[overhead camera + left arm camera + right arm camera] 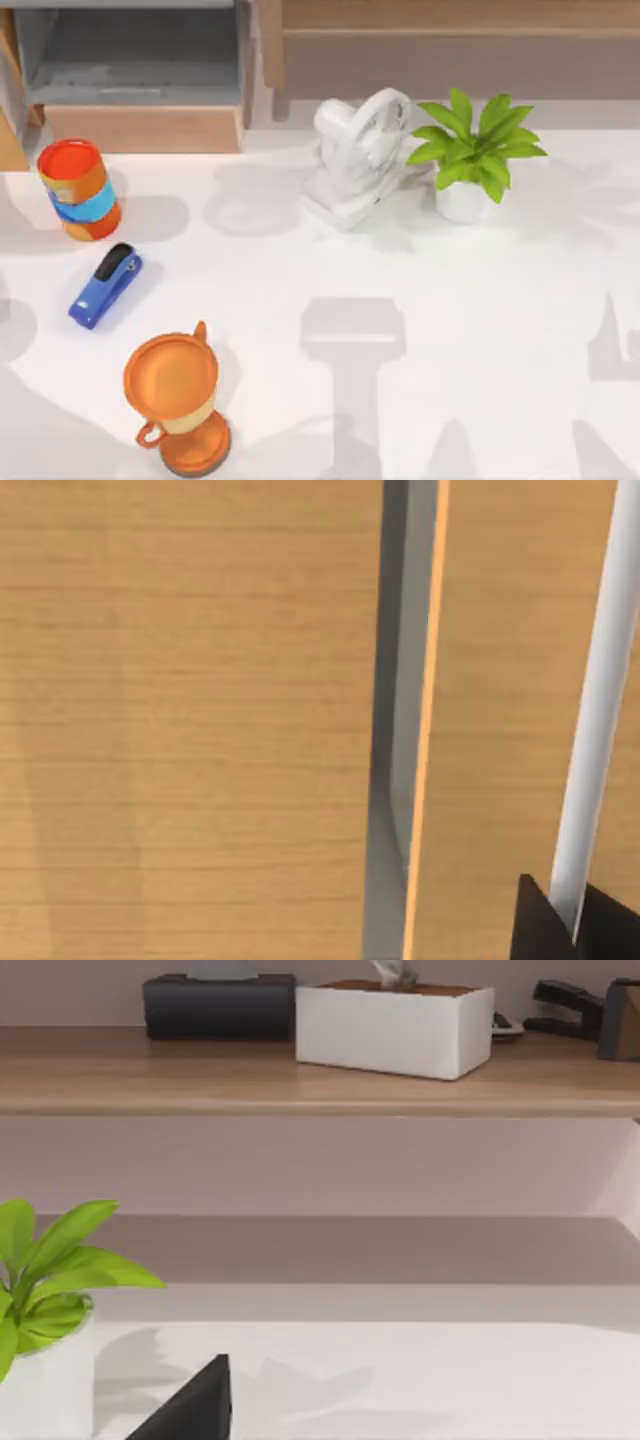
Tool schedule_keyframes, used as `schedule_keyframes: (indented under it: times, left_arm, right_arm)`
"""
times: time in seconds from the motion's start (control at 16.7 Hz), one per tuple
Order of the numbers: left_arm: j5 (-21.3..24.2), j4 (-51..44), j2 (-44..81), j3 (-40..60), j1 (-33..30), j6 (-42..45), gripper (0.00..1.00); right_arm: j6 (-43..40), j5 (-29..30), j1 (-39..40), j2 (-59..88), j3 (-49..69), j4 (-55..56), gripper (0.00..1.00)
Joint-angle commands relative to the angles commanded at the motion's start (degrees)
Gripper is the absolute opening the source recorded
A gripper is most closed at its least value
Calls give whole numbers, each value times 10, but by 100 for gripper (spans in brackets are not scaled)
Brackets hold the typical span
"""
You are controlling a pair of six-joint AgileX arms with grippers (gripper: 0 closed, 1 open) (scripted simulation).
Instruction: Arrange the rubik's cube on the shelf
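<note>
Starting at the near edge of the white bench [450, 330], an orange trophy cup [172, 400] stands upright toward the left. Just beyond it a blue stapler [105, 288] lies flat at a slant. Farther back on the left an orange can with a blue band [78, 188] stands upright, apart from the stapler. Around the middle of the bench's far side sits a white desk fan [355, 155], and a potted plant [470, 150] in a white pot stands just beside it on its right. Behind the can, at the far left, is a grey box-like compartment with a wooden base [130, 60]. To its right, the shelf [450, 15] runs along the back behind the fan and the plant, a light-brown board over a grey-brown panel. My right hand [190, 1410] shows as a dark tip low over the bench near the plant, facing the shelf, and I cannot tell how wide it stands. On the board I see a black box [218, 1005], a white box [395, 1028] touching or just beside it, and a dark stapler [570, 1005] farther along. My left hand [570, 925] is a dark corner close against light wooden panels [190, 720], its state also beyond telling. I cannot tell where the rubik's cube is.
</note>
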Motion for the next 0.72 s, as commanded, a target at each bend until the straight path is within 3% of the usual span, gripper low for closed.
schedule_keyframes:
  times: [0.48,0.72]
  left_arm:
    - [46,69,-53,-132,47,2,0]
    - [50,75,-57,-136,48,3,0]
  right_arm:
    - [0,0,0,0,0,0,100]
    - [0,0,0,0,0,0,100]
